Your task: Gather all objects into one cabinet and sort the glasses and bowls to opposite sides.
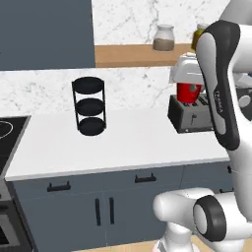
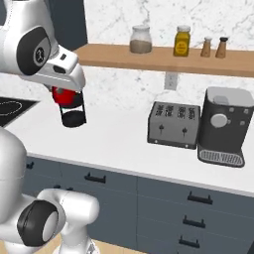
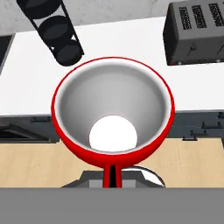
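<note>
My gripper (image 1: 187, 82) is shut on the red mug (image 1: 189, 91), holding it in the air above the floor by the white counter (image 1: 128, 142), in front of the toaster. From the right base the red mug (image 2: 64, 95) hangs under the white hand, in front of the top of the black rack. Looking along the hand, the mug (image 3: 113, 109) faces me mouth-first, with a white inside and its handle (image 3: 111, 175) towards the fingers, which it hides. A corner of the dark blue-grey cabinet (image 1: 47, 32) shows at the upper left. The orange mug, the beige cup and the black bowl are out of view.
A black three-tier rack (image 1: 89, 106) stands on the counter, left of the toaster (image 2: 173, 124) and coffee machine (image 2: 223, 126). A wooden shelf (image 2: 149, 54) carries a lidded jar (image 2: 140, 39), a yellow jar and two shakers. A stovetop (image 1: 7, 128) lies at the left; grey drawers (image 1: 142, 179) run below.
</note>
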